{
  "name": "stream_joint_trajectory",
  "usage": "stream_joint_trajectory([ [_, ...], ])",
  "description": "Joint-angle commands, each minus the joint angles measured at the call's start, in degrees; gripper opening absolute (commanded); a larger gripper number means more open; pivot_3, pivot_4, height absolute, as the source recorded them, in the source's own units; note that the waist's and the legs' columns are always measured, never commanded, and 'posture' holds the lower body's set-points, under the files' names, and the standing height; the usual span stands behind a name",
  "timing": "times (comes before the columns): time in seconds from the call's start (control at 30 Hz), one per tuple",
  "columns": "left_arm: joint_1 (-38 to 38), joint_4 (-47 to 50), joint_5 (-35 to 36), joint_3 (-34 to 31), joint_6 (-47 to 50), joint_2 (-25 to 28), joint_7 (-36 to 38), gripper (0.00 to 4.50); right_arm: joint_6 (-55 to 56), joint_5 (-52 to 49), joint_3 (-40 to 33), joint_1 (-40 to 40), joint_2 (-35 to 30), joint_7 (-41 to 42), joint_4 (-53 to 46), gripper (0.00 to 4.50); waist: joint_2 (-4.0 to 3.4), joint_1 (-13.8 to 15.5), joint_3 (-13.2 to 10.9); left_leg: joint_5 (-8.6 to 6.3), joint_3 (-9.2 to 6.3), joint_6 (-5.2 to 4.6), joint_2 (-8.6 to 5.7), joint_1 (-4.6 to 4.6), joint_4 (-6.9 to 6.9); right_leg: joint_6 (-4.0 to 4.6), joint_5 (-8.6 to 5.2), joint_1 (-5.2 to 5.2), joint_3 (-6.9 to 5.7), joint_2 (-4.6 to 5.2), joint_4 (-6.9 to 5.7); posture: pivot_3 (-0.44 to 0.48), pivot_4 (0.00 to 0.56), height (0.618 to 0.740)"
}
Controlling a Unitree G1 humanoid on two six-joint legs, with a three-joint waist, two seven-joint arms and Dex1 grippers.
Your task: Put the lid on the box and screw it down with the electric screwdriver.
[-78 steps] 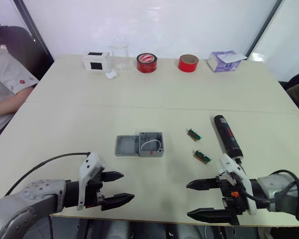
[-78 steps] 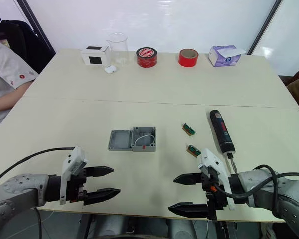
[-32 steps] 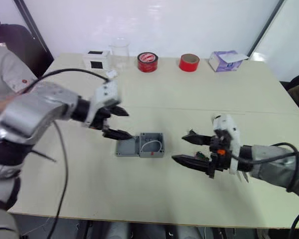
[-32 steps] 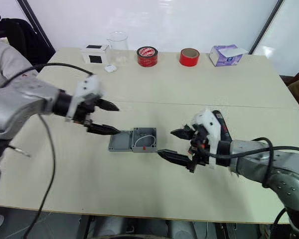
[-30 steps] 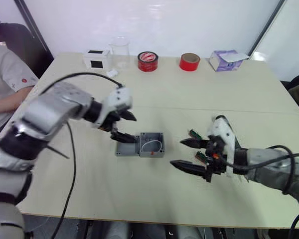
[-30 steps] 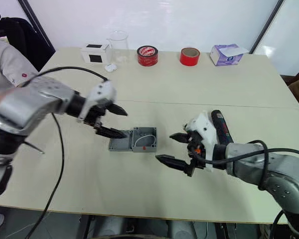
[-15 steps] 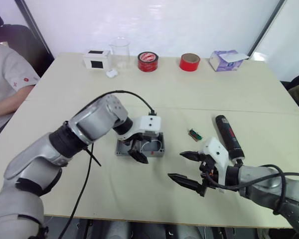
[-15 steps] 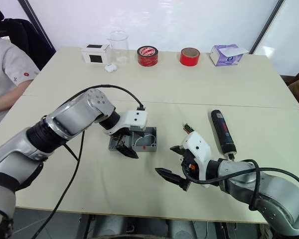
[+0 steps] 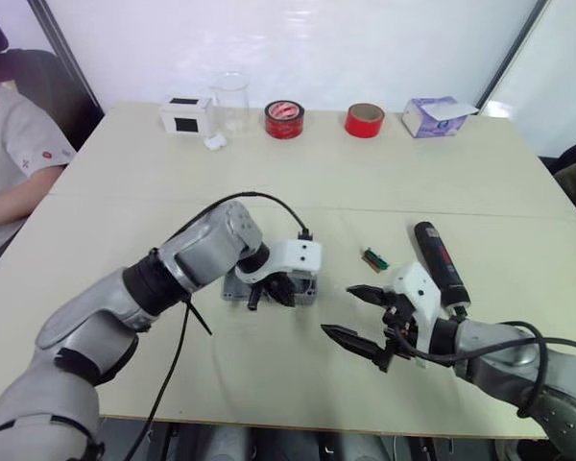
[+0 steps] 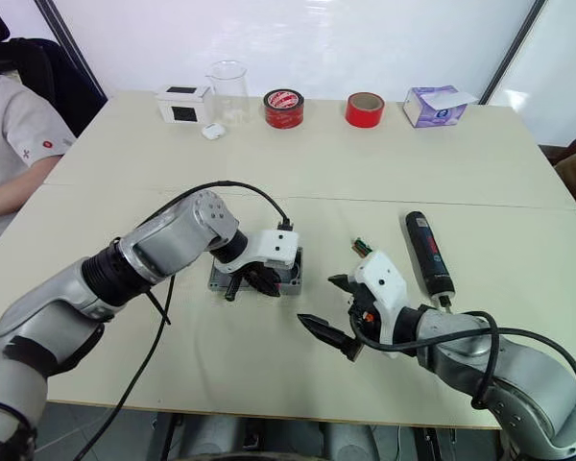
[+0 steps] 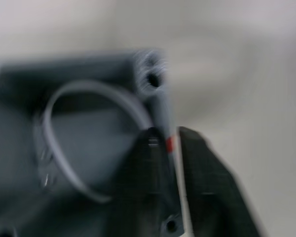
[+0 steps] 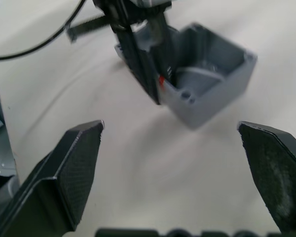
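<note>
Grey box (image 10: 286, 272) sits mid-surface, open, white wire loop (image 11: 89, 128) inside. My left end effector (image 11: 165, 143) pinches the box's near wall, one finger inside, one outside. Lid (image 9: 232, 284) lies flat touching the box's left side. My right end effector (image 10: 331, 309) hovers wide open, empty, right of the box. Electric screwdriver (image 10: 428, 254) lies further right.

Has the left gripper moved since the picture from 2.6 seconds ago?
Yes. The left gripper has gone forward from the table's near edge to the box, with its fingers now closed across the box's near wall.
</note>
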State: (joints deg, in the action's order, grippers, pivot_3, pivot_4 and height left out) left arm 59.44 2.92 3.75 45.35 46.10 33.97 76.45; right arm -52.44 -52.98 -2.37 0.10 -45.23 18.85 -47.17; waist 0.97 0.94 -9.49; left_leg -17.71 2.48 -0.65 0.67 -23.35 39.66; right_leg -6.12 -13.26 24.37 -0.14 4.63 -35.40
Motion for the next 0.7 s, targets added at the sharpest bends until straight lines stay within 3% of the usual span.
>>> stream_joint_trajectory([
  [0.03,-0.99,-0.43,-1.00,0.34,-0.96,-0.86,0.61,0.04,0.23,-0.14,-2.05,0.23,-0.03,0.18,-0.93,4.50,-0.09,-0.09,0.05,-0.04,0.02,-0.06,-0.01,0.00,0.06,0.00,0.00,-0.01,0.01,0.02,0.00,0.000,0.150,0.740],
  [0.13,-1.02,-1.22,-2.21,-0.69,-5.55,-1.52,0.33,0.04,0.45,-0.15,-3.18,1.30,-0.49,0.95,-0.77,4.50,-0.10,-0.02,0.05,-0.09,0.01,-0.16,-0.02,-0.03,0.20,-0.01,0.00,-0.04,0.01,0.03,-0.03,0.000,0.150,0.740],
  [0.3,-0.69,-5.51,-2.12,-3.89,-22.11,-2.50,2.51,0.04,0.65,0.28,-4.74,3.37,-1.30,2.62,-0.17,4.50,-0.08,-0.07,0.04,-0.12,0.01,-0.21,-0.02,-0.05,0.27,-0.01,0.00,-0.04,0.01,0.03,-0.06,0.000,0.150,0.740],
  [0.43,1.65,-14.83,-1.86,-5.35,-45.46,-3.32,9.08,0.04,0.46,1.78,-4.85,4.85,-2.41,3.83,0.19,4.50,-0.08,-0.20,0.04,-0.13,0.03,-0.22,-0.01,-0.05,0.28,0.00,0.00,-0.04,0.01,0.02,-0.06,0.000,0.150,0.740],
  [0.57,4.67,-23.92,-1.46,-4.23,-56.14,-5.35,15.37,0.04,0.36,2.33,-5.20,5.25,-2.25,3.71,0.04,4.50,-0.09,-0.18,0.05,-0.14,0.11,-0.24,-0.01,-0.04,0.29,0.00,0.00,-0.03,0.01,0.00,-0.06,0.000,0.150,0.740],
  [0.7,7.65,-33.32,-3.22,-1.82,-64.49,-8.29,16.05,0.04,0.06,1.91,-5.67,5.88,-1.42,2.61,-0.97,4.50,-0.08,-0.01,0.04,-0.18,0.10,-0.32,-0.02,-0.06,0.32,-0.01,0.00,-0.04,0.02,0.01,-0.04,0.000,0.150,0.740],
])
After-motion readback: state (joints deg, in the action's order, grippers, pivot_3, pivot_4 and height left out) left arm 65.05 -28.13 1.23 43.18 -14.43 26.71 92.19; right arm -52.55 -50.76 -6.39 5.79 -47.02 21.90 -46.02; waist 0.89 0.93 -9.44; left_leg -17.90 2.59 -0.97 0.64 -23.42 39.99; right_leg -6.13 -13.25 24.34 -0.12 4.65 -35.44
